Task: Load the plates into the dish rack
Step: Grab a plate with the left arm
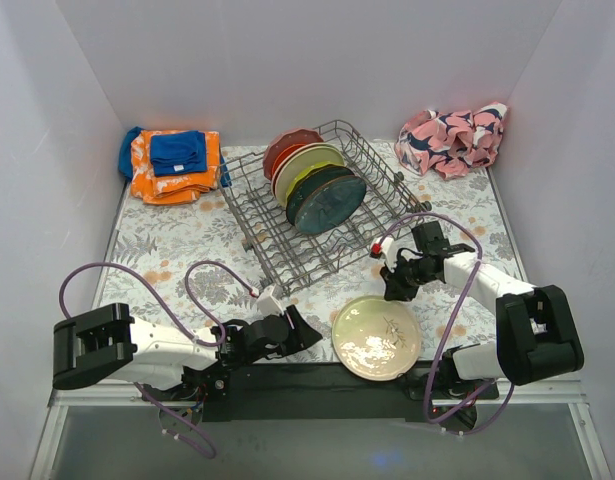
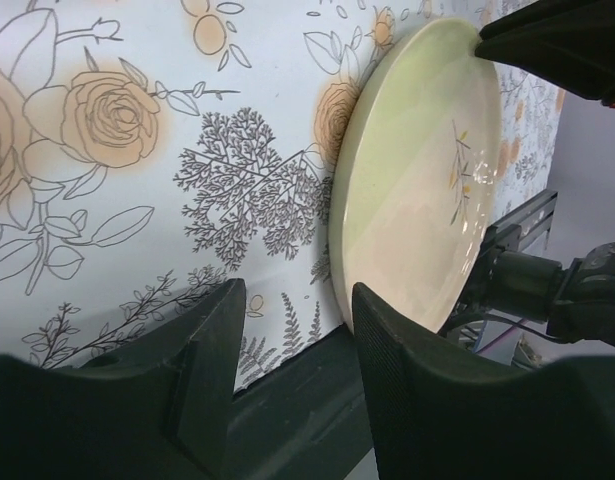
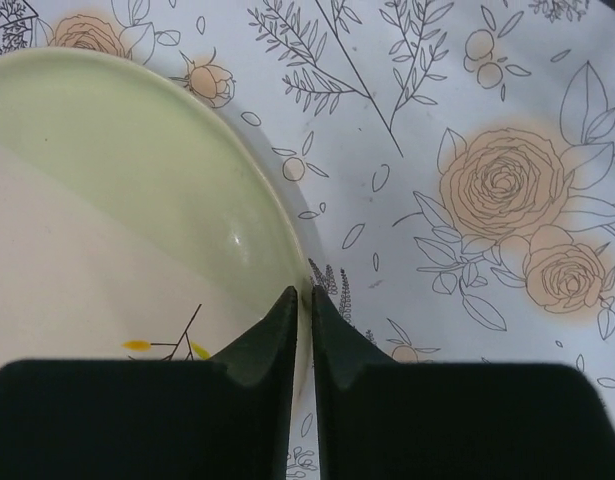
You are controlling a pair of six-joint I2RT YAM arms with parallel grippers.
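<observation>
Currently the round cream plate with the twig mark (image 1: 376,338) is seen lying flat at the front edge of the bench (image 1: 157,240), outside the grey wire dish rack (image 1: 255,222), in which several plates (image 1: 317,185) are stood on edge. Its far rim is pinched by the right claw (image 3: 304,292), narrowed to a slit on the thin lip. So shallow a hold could be lost as the glossy plate is lifted, and it could be dropped. The left claw (image 2: 297,300) is held half-wide and empty beside it. The bench is covered by a floral print and enclosed by plain white walls (image 1: 287,60).
</observation>
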